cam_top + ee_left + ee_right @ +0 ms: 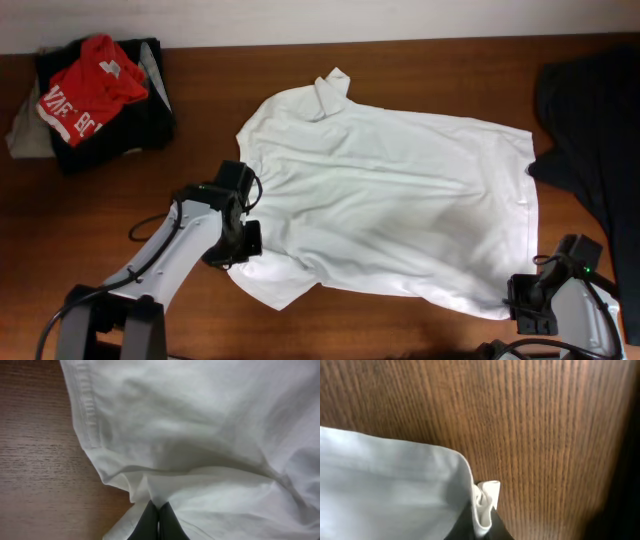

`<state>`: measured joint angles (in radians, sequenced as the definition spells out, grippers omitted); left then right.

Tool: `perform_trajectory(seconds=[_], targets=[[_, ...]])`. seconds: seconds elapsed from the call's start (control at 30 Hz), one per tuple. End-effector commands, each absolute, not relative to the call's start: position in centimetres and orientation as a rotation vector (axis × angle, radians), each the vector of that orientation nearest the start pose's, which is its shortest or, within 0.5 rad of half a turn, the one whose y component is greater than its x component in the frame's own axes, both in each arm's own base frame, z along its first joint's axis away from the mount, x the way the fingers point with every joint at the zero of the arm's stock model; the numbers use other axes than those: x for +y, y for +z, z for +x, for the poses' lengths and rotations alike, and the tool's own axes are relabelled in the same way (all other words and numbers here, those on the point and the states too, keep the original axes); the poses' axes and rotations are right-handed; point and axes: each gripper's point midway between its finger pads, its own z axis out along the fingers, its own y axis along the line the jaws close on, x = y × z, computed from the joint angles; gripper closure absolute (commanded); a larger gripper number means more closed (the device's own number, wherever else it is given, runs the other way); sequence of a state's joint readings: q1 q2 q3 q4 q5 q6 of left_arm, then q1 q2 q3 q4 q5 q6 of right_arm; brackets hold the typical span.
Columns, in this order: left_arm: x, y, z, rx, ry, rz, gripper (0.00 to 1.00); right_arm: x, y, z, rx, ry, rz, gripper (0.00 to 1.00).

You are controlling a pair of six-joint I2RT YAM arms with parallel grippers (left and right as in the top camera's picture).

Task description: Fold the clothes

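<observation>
**A:** Where is the shirt, and how much room is around it?

**B:** The shirt [390, 190] lies spread across the middle of the counter [430, 65], collar toward the left. There is bare wood to its left, up to the pile [125, 125] with the red top [90, 85] in the far-left corner. On the right a black garment [590, 110] comes right up to the shirt's edge, so that side is tight.

**A:** And the hands?

**B:** The left hand [240, 240] is at the near-left edge, the right hand [528, 305] at the near-right corner. The overhead view hides both grips. The left wrist view shows its fingers [148, 524] pressed together with cloth bunched at their tips. The right wrist view shows a fold of hem pinched between its fingers [460, 530].
</observation>
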<state>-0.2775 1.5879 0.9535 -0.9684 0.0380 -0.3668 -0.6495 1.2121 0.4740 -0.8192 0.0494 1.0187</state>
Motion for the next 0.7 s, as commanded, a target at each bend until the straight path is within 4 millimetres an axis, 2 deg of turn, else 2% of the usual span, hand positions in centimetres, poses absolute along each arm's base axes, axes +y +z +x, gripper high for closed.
perform_trajectory(seconds=[0.0, 0.1, 0.3, 0.57, 0.67], targets=[[-8.2, 5.5, 26.2, 3.115, -0.091, -0.140, 0.99, -9.8, -0.4, 10.9, -2.085, 0.109, -2.327, 0.96], [-8.7, 6.8, 27.7, 3.066, -0.114, -0.136, 0.99, -10.3, 0.5, 11.6, -2.094, 0.105, -2.337, 0.96], [-9.1, 7.5, 29.4, 3.004, -0.141, -0.132, 0.99, -11.3, 2.1, 12.9, -2.142, 0.095, -2.339, 0.96], [-10.2, 9.2, 35.1, 2.756, -0.199, -0.121, 0.99, -12.3, 2.7, 14.5, -2.185, 0.059, -2.391, 0.96], [-9.4, 9.7, 36.5, 2.692, -0.134, -0.138, 0.99, -12.6, 2.8, 15.0, -2.201, 0.052, -2.410, 0.96]])
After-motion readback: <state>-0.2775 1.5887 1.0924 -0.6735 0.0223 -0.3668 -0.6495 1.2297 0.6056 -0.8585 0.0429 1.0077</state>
